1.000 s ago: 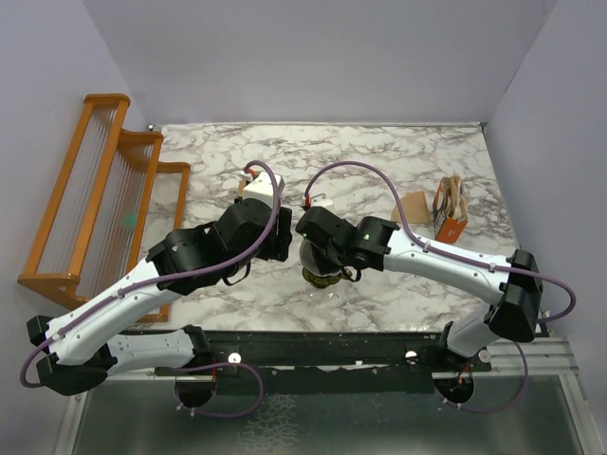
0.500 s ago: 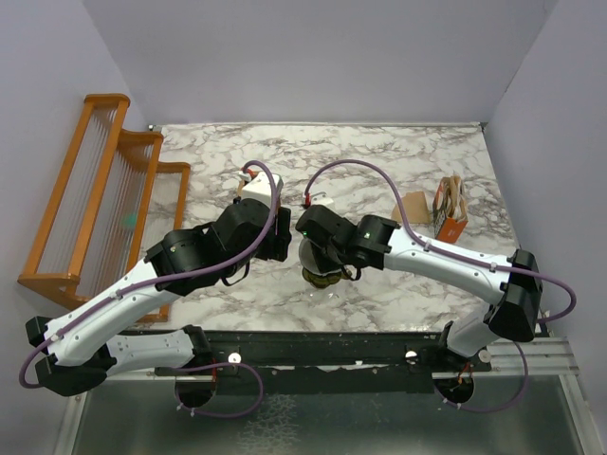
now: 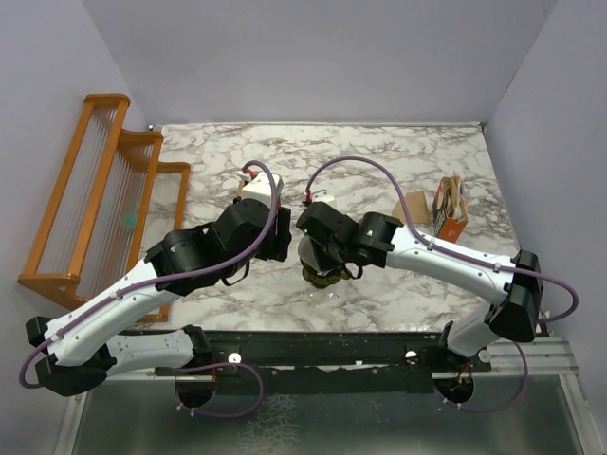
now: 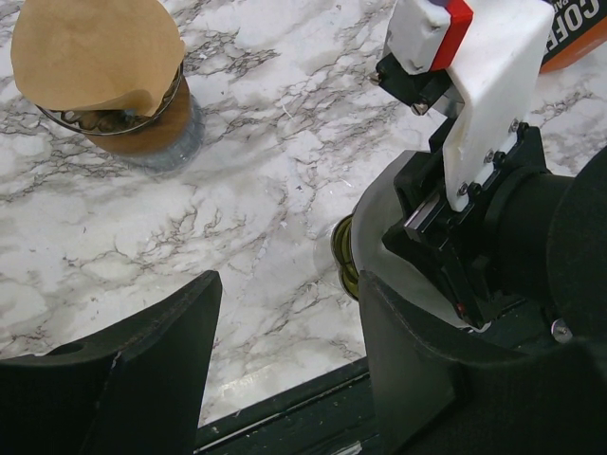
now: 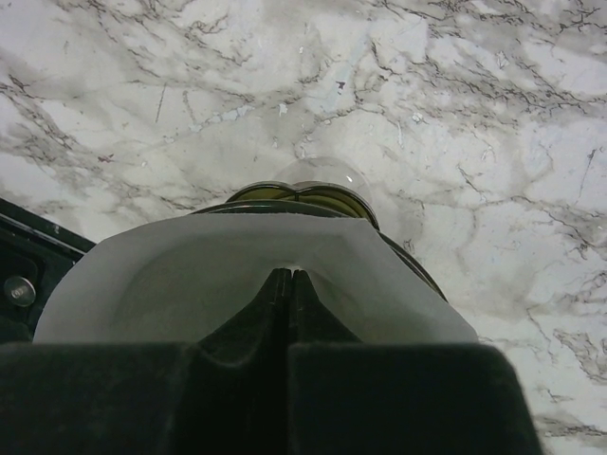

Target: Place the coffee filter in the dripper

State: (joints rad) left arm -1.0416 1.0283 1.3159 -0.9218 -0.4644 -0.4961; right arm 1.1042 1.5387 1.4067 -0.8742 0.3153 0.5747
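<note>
Right gripper has its shut fingers inside the filter above the dripper; left gripper stands wide, empty.

Marble table, three things standing on it.
Directly beneath your right gripper sits the dripper. Ahead and left of your left gripper stands the paper-topped stand, and ahead-right, the orange coffee pack.
</note>
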